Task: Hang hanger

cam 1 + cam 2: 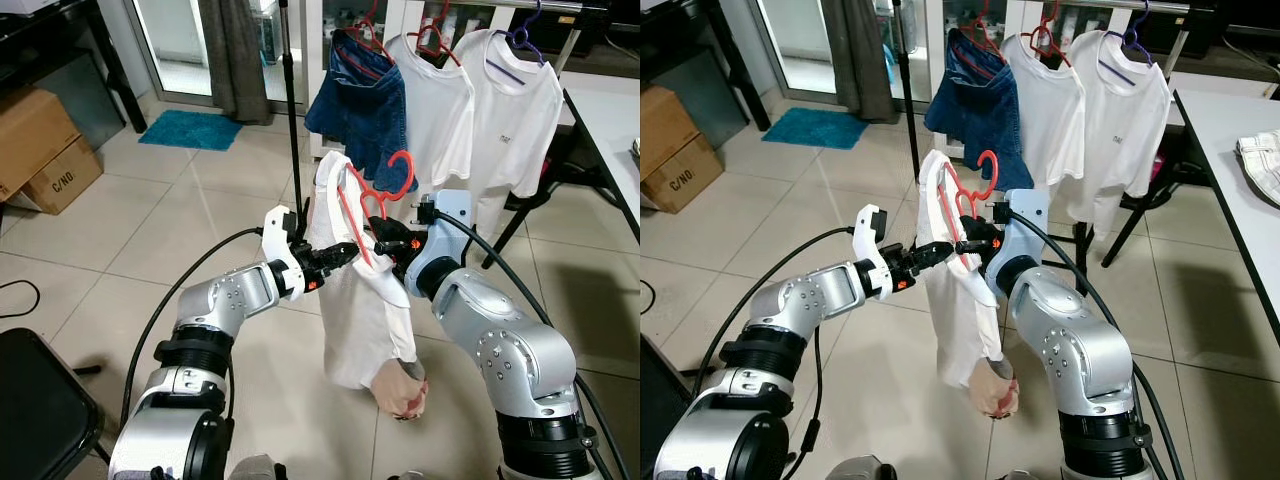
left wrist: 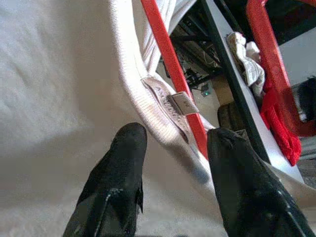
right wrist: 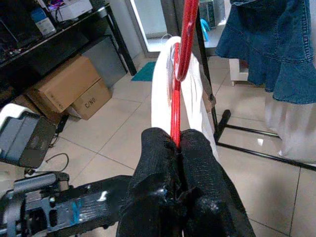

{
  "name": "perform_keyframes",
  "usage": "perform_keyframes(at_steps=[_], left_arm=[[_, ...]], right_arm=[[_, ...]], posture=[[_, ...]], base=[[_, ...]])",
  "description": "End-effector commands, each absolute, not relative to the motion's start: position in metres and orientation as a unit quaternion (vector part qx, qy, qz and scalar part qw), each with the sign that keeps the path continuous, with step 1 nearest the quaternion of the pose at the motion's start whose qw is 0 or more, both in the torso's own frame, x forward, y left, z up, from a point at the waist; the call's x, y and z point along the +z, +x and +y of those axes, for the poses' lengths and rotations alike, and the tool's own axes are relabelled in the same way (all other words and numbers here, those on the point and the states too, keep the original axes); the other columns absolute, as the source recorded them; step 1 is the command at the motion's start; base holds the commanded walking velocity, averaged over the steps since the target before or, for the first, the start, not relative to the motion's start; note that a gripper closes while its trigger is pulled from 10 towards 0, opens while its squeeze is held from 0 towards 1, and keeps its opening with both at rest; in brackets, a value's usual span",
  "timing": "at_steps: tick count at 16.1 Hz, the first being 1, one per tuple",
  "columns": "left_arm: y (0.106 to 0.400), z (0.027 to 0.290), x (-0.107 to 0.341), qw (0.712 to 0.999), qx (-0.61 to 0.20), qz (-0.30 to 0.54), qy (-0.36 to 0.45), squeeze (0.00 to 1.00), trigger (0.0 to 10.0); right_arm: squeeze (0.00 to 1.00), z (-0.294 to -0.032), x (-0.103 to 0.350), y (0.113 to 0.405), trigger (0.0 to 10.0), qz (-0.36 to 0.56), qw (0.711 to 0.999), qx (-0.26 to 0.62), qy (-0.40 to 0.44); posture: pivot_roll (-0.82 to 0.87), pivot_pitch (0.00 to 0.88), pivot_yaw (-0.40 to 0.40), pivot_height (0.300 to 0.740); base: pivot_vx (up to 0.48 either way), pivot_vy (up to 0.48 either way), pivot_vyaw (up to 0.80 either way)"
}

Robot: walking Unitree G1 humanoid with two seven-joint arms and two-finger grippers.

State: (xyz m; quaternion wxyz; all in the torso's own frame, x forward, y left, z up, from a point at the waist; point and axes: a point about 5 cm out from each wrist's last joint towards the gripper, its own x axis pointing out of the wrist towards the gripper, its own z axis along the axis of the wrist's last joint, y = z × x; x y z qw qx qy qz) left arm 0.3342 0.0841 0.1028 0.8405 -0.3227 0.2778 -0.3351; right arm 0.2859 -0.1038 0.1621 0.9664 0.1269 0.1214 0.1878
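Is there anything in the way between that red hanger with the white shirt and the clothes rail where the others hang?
Nothing solid that I can see. The right gripper holds the red hanger with the white shirt just in front of the denim skirt on the rail. The rail looks fairly full, so it must hook on beside the hung clothes.

Both silver arms reach forward and inward at chest height, elbows bent. The left hand (image 1: 345, 255) points toward the right, its two black fingers (image 2: 118, 168) spread apart. The right hand (image 3: 178, 143) has its fingers pressed together, clamped.
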Motion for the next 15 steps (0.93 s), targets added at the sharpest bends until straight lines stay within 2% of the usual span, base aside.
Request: perform_keyframes(at_steps=[1, 13, 15], left_arm=[[0.3373, 0.084, 0.1057, 0.846, -0.331, 0.275, -0.315, 0.0, 0.0], [0.3368, 0.0842, 0.1001, 0.859, -0.335, 0.271, -0.278, 0.0, 0.0], [0.3391, 0.086, 0.1034, 0.871, -0.333, 0.251, -0.261, 0.0, 0.0]], right_arm=[[0.0, -0.1006, 0.1765, 0.2871, 10.0, 0.096, 0.966, 0.204, 0.128], [0.0, -0.1016, 0.1756, 0.2874, 10.0, 0.098, 0.966, 0.203, 0.129], [0.0, -0.1016, 0.1754, 0.2877, 10.0, 0.098, 0.966, 0.203, 0.129]], posture=[[0.07, 0.009, 0.069, 0.74], [0.07, 0.008, 0.069, 0.74], [0.07, 0.009, 0.067, 0.74]], base=[[0.0, 0.0, 0.0], [0.0, 0.0, 0.0], [0.0, 0.0, 0.0]])
